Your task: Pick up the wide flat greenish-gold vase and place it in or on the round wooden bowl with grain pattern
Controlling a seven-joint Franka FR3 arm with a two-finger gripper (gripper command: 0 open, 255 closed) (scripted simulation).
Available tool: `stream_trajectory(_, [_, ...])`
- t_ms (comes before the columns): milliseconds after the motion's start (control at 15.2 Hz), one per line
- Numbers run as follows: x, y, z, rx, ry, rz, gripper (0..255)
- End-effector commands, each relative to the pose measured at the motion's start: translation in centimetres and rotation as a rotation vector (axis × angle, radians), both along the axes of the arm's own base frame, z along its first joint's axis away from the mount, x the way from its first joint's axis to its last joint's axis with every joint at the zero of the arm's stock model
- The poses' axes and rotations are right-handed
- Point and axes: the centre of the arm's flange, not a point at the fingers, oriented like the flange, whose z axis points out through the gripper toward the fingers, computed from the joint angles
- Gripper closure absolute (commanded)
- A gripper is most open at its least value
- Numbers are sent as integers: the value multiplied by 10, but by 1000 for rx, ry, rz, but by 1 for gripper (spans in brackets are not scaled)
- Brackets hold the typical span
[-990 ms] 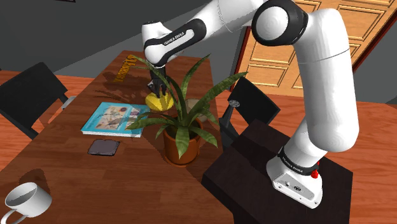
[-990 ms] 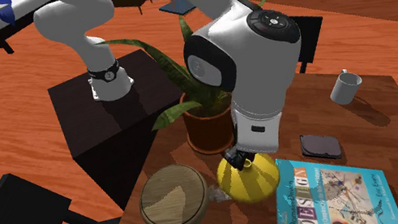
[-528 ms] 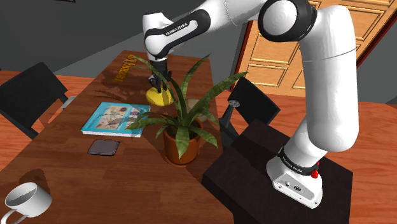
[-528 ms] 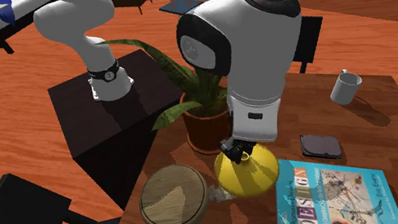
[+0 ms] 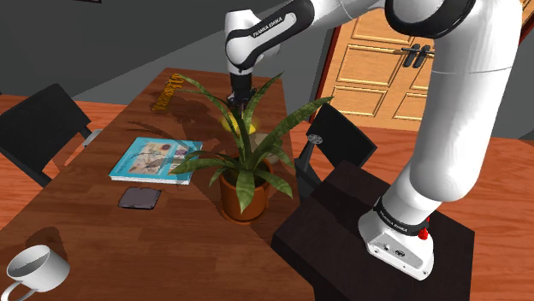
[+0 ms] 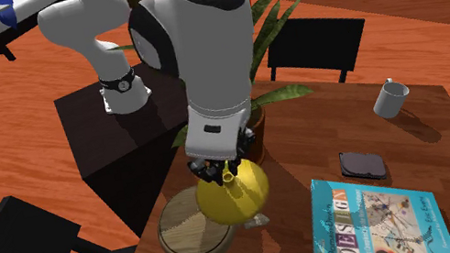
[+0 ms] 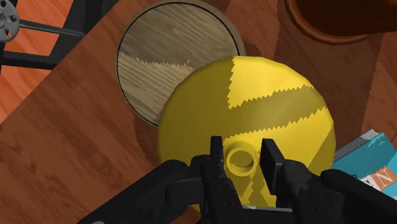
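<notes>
A wide, flat yellow vase [image 6: 233, 199] with darker gold bands hangs off the table, my gripper [image 6: 221, 173] shut on its short neck. In the wrist view the fingers [image 7: 270, 162] clasp the small ring-shaped neck [image 7: 240, 159] from both sides, above the vase's broad body [image 7: 254, 102]. The round wooden bowl [image 7: 162, 57] with grain pattern lies just beyond the vase, which covers part of its rim. In the second exterior view the vase overlaps the right side of the bowl [image 6: 187, 236]. In the shoulder view the gripper [image 5: 236, 106] and vase [image 5: 228, 124] are half hidden behind plant leaves.
A potted plant [image 5: 244, 190] with long leaves stands beside the bowl, close to the arm. A teal book [image 6: 380, 228], a dark flat square item [image 6: 364, 164] and a white mug [image 6: 388, 98] lie further along the wooden table [image 6: 438, 134]. Black chairs [image 5: 38, 128] flank it.
The arm has carried the vase up off the table and toward the second exterior view's left, from beside the book to over the bowl's edge. The grip has stayed shut.
</notes>
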Motion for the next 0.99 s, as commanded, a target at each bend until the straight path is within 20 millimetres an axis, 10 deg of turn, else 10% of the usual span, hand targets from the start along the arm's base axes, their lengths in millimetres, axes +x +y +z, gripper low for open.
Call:
stream_trajectory(0, [-17, -19, 5, 0, 0, 1, 255])
stream_trajectory(396, [-59, -84, 21, 0, 0, 1, 255])
stream_trajectory(924, [-59, -84, -21, 0, 0, 1, 255])
